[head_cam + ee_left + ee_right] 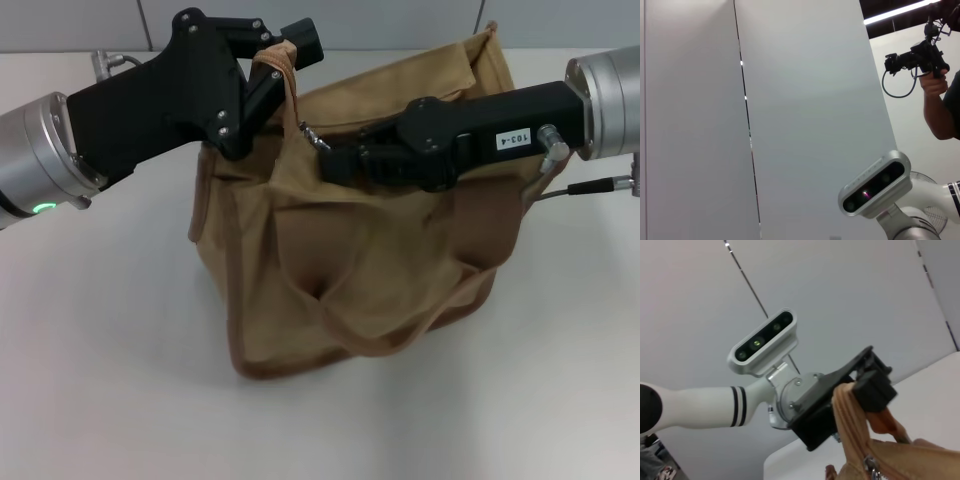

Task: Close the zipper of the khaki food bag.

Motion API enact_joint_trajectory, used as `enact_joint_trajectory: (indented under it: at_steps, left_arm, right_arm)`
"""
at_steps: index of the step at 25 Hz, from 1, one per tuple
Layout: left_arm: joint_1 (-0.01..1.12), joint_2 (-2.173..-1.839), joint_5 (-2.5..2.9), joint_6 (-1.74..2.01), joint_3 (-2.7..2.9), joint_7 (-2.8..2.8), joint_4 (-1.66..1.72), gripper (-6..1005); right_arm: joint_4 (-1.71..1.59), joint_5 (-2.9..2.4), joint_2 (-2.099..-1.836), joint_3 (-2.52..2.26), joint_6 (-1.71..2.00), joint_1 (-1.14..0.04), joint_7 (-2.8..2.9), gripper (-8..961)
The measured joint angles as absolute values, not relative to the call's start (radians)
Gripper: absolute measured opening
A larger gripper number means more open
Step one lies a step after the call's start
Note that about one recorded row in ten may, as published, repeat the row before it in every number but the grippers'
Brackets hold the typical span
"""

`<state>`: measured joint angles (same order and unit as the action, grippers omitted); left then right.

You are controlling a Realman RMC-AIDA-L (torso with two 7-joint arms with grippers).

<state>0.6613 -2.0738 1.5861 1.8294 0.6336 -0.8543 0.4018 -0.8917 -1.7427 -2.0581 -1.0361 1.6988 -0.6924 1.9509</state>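
Note:
The khaki food bag stands on the white table, its top sagging. My left gripper is at the bag's left top corner, shut on the tan end of the zipper band and holding it up. The right wrist view also shows this gripper clamped on the band. My right gripper reaches in from the right over the bag's top, shut on the zipper's small silver pull tab near the left end. The silver slider also shows in the right wrist view. My right arm hides most of the zipper line.
The white table surrounds the bag. The left wrist view shows only a pale wall, my right wrist camera and a person holding a camera rig at the far side.

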Motion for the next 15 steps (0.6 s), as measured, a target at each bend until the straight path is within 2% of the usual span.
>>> enact_joint_trajectory:
  at_steps: [15]
  left_arm:
    - [0.661, -2.074, 1.573, 1.836, 0.63, -0.859, 0.402, 0]
  right_arm:
    - [-0.903, -1.816, -2.054, -0.951, 1.613, -0.653, 1.942, 36]
